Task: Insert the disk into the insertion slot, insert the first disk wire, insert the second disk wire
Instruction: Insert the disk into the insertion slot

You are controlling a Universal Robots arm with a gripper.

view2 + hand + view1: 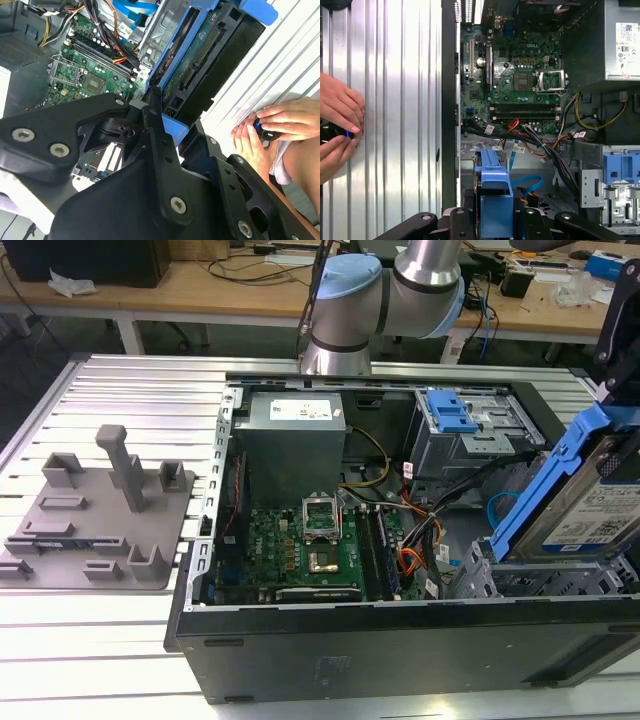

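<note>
The hand [495, 222] is closed on the disk [585, 505], held tilted over the insertion slot [478, 575]. A person's hands [337, 130] rest on the bench [395, 100].

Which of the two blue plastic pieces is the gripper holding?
The blue frame around the silver disk, tilted at the exterior view's right, in the gripper. The other, a latch, sits on the grey box.

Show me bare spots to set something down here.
Bare: slotted table around the grey fixture tray, exterior view's left. Crowded: open case, cables beside the disk; a person's hands on the table by the case wall.
</note>
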